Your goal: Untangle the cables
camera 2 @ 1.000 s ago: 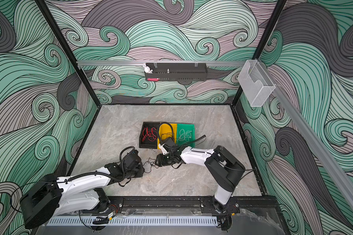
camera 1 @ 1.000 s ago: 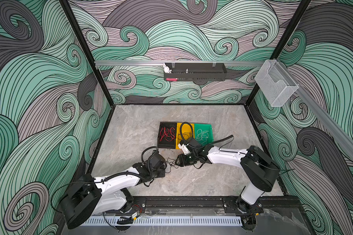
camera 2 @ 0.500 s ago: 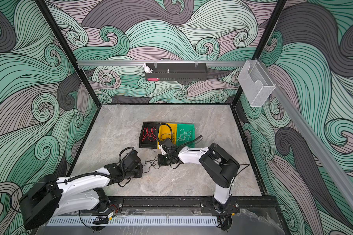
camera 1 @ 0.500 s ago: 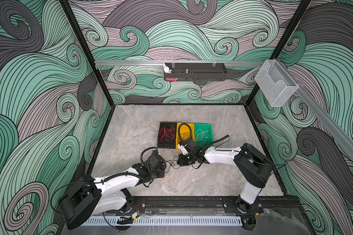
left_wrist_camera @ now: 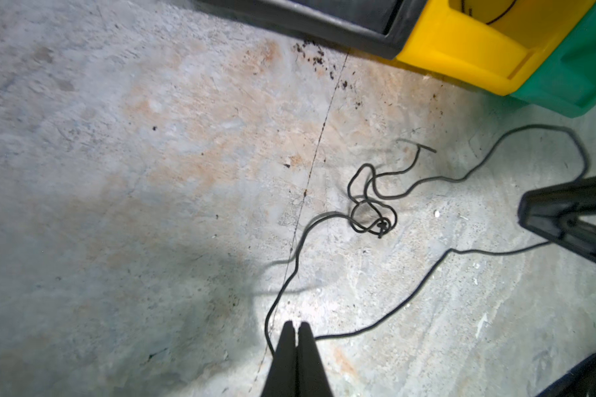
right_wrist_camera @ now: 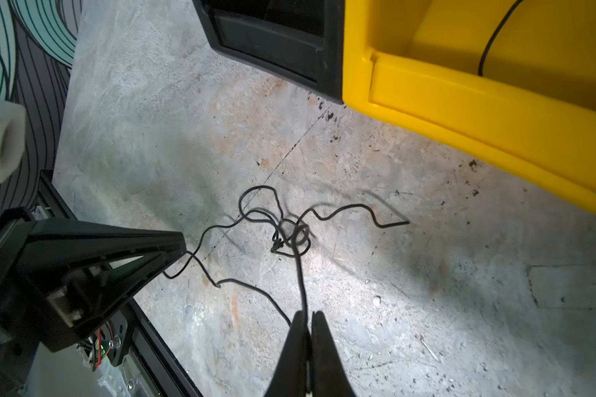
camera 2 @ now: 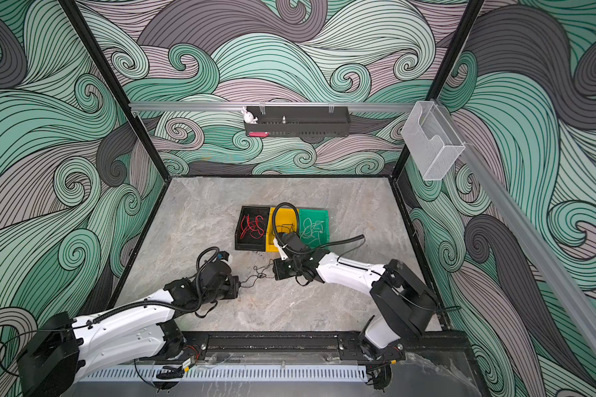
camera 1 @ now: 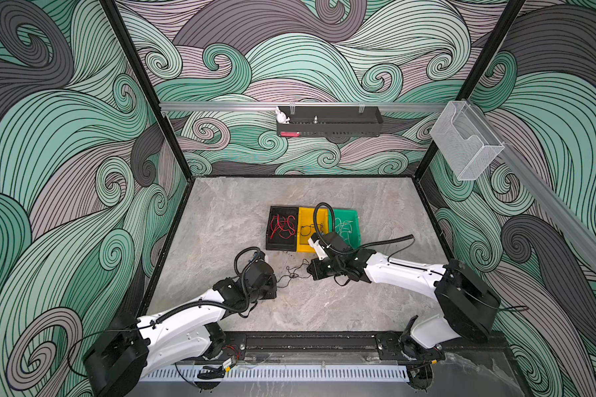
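**Item under work.** The loose black cable (camera 1: 291, 274) lies on the grey stone-patterned table (camera 1: 227, 220), just at 6 o'clock of the row of bins and between the two grippers. Its middle is bunched into a small knot (left_wrist_camera: 372, 217) of overlapping loops. The runs leading out of the knot are slack and curve across the table surface. One free end rests flat on the bin side of the knot.

**Left gripper** (camera 1: 276, 284). It sits at 8 o'clock of the knot, low over the table. The jaws are pressed together on the loose black cable. In the left wrist view, strands leave the closed tips on both sides.

**Right gripper** (camera 1: 311, 270). It sits at 3 o'clock of the knot. The jaws are likewise pinched tight on the same cable. In the right wrist view, a strand runs from the knot into the pinch.

**Bins.** The three bins touch side by side.
- The black bin (camera 1: 269, 227), at 12 o'clock of the knot, holds the red cables (camera 1: 282, 228).
- The yellow bin (camera 1: 303, 247), at 1 o'clock, holds a second black cable (camera 1: 310, 227).
- The green bin (camera 1: 346, 211), between 1 and 2 o'clock, holds the white cables (camera 1: 341, 227). The right arm's wrist and hose partly cover it.
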